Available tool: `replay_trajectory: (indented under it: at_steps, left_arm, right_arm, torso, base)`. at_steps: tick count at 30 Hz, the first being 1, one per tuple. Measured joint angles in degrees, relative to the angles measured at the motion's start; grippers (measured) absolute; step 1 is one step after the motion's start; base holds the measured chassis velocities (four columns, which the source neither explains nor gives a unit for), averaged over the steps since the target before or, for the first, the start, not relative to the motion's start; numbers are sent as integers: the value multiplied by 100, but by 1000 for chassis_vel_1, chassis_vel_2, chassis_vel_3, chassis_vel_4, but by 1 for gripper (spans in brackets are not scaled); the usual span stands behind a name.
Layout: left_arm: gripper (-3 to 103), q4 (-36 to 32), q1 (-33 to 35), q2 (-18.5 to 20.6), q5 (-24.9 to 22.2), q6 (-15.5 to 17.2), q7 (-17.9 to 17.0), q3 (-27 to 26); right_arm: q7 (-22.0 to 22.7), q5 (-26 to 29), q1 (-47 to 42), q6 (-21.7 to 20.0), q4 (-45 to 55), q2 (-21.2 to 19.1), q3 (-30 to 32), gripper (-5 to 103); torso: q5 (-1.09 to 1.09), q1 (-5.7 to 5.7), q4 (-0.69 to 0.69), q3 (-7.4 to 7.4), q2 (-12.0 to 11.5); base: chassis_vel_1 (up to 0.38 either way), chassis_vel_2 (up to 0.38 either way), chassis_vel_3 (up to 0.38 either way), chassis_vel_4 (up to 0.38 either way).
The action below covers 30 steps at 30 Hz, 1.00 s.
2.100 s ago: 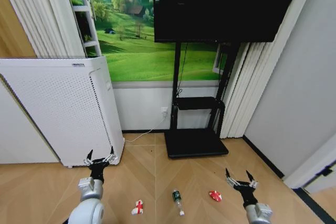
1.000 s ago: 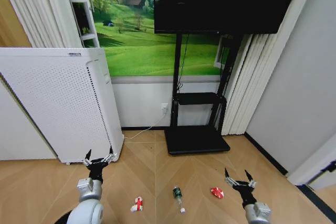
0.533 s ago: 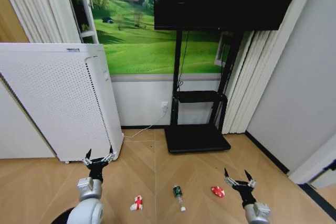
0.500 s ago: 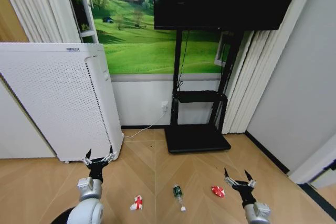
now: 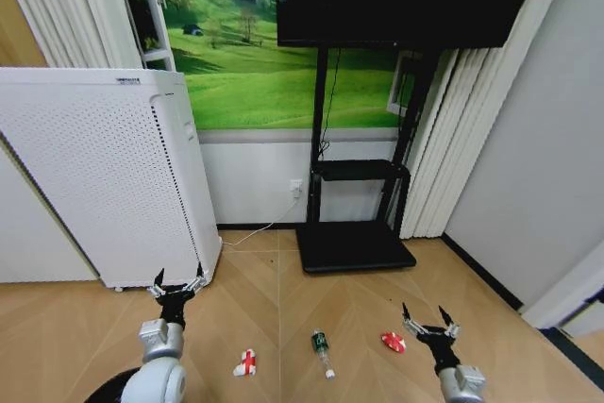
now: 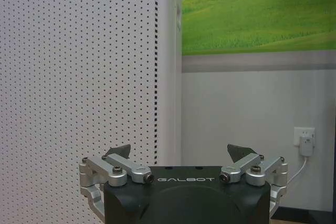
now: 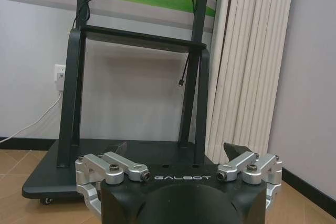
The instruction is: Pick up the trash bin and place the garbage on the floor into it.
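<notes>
While both arms hang low, the left gripper (image 5: 177, 286) and right gripper (image 5: 426, 325) are spread and empty. The garbage lies on bare wood floor (image 5: 359, 304) between them: a red-and-white wrapper (image 5: 245, 363), a green-labelled bottle (image 5: 321, 350) and a red piece (image 5: 393, 342). The trash bin's (image 5: 106, 391) black rim shows at the lower edge beside the left arm, and the white appliance (image 5: 99, 176) and TV stand (image 5: 354, 247) close the far side.

Floor (image 5: 311, 299): pale wood, herringbone, satin. Appliance (image 5: 94, 176): white perforated matt panel. Stand (image 5: 354, 247): black matt metal. Left end effector (image 6: 184, 156): bare metal links, black casing.
</notes>
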Motion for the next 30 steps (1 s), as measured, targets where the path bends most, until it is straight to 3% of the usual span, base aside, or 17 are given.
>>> replay_trajectory:
  at_steps: [21, 26, 30]
  left_arm:
    - [100, 90, -76, -13, 9, -20, -1, 13]
    - [100, 211, -131, -25, 40, -584, 11, 33]
    - [100, 214, -123, -18, 167, -659, 17, 20]
  right_arm:
    - [-4, 7, 84, 4, -96, -16, -24, 100]
    - [26, 22, 98, 33, -121, -21, -23, 100]
    - [34, 74, 98, 35, -120, -28, -24, 100]
  torso:
    - [0, -66, 0, -417, -483]
    - [0, -69, -1, -499, -568]
    - [0, -69, 0, -509, -578]
  base:
    - [0, 0, 0, 0]
    - [0, 0, 0, 0]
    - [0, 0, 0, 0]
